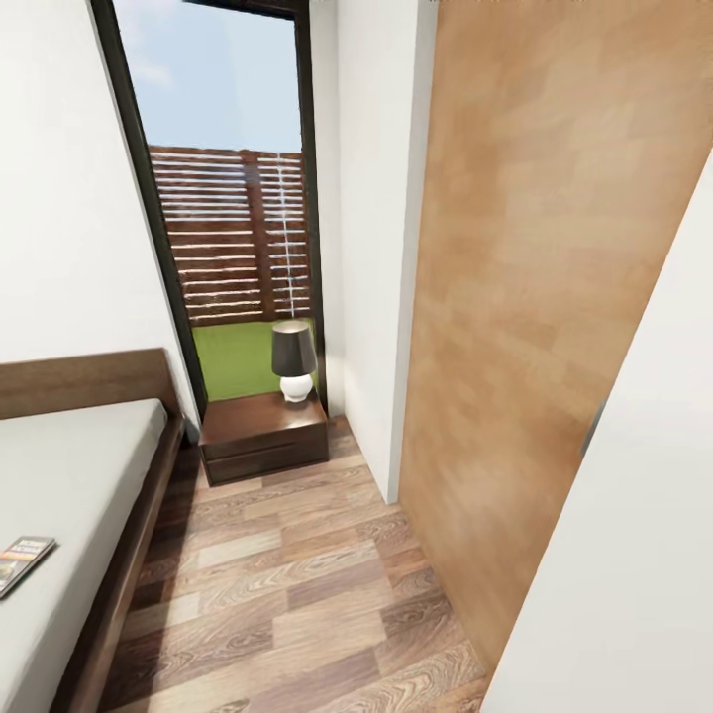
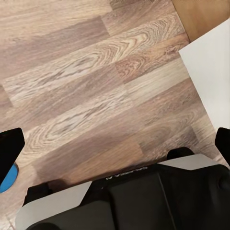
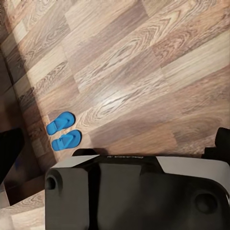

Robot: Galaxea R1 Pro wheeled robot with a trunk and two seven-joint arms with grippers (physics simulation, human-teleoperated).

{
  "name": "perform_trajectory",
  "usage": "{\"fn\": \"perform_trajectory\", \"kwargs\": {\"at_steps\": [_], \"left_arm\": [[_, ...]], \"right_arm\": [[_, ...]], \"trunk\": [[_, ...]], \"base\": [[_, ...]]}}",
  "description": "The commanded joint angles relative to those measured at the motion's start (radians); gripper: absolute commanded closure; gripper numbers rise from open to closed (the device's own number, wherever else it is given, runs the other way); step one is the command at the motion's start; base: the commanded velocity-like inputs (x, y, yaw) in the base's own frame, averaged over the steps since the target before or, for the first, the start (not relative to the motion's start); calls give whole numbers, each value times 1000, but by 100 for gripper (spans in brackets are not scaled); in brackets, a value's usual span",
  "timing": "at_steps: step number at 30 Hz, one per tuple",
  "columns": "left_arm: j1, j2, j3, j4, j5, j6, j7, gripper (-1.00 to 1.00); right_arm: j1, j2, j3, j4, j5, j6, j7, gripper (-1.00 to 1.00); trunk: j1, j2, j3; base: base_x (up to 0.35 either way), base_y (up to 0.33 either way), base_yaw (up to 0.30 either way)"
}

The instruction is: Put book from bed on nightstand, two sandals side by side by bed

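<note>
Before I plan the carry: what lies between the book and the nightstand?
Head view: grey-white mattress, the bed's dark wood side rail, then a narrow strip of wood floor before the nightstand; the book lies at the mattress edge.

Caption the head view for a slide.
Book lying on the bed at left, lamp on the nightstand by the window, wood floor between.

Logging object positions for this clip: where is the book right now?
In the head view, the book lies on the bed, at the picture's left edge, well short of the nightstand.

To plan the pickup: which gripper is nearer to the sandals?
Right, probably. A blue sandal peeks out beside the left gripper's finger; from the right wrist, both sandals lie nearer.
</note>
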Motion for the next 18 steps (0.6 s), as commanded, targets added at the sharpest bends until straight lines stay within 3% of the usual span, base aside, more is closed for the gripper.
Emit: {"fn": "perform_trajectory", "kwargs": {"at_steps": [1, 7, 13, 18], "left_arm": [[-1, 0, 1, 1, -4, -4, -1, -100], [-1, 0, 1, 1, -4, -4, -1, -100], [-1, -1, 1, 1, -4, -4, -1, -100], [-1, 0, 1, 1, -4, -4, -1, -100]], "right_arm": [[-1, 0, 4, 2, -9, -2, 4, -100], [-1, 0, 4, 2, -9, -2, 4, -100], [-1, 0, 4, 2, -9, -2, 4, -100], [-1, 0, 4, 2, -9, -2, 3, -100]], "trunk": [[1, -2, -2], [1, -2, -1], [1, -2, -1], [1, -2, -1]], "base": [[46, -33, 0], [126, -111, 0], [27, -19, 0], [191, -2, 0]]}}
